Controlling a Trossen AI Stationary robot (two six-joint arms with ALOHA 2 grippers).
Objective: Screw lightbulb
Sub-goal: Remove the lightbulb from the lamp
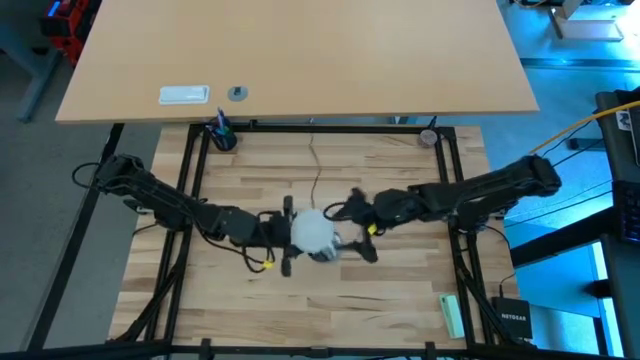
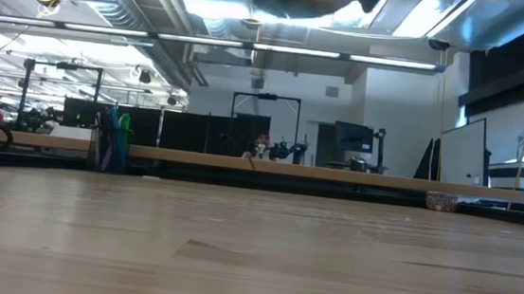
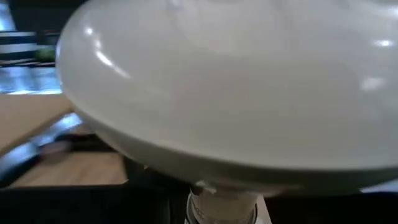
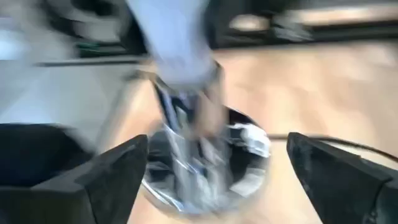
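The frosted white lightbulb [image 1: 313, 232] is held in the air over the middle of the table, between my two grippers. It fills the left wrist view as a wide dome [image 3: 236, 87] that tapers to a silvery neck. My left gripper [image 1: 299, 235] comes in level from the table's left and is shut on the bulb. My right gripper [image 4: 217, 168] comes from the right, open, with a finger on either side of the blurred round silver socket [image 4: 199, 168], not touching it. A thin black cord [image 1: 318, 170] runs in from the far edge. My left gripper holds the lightbulb at its narrow end, by the silvery neck [image 3: 221, 205] below the dome. The fingers come level from the table's left. The place of contact lies under the picture's edge, so the kind of hold does not show. The bulb is lifted clear of the table.
A blue-handled object [image 1: 220, 133] stands at the far left corner and a small round item [image 1: 428, 137] at the far right. A pale green object [image 1: 452, 315] lies near the right front corner. In the low view, the wooden tabletop [image 2: 253, 251] lies bare below the raised grippers.
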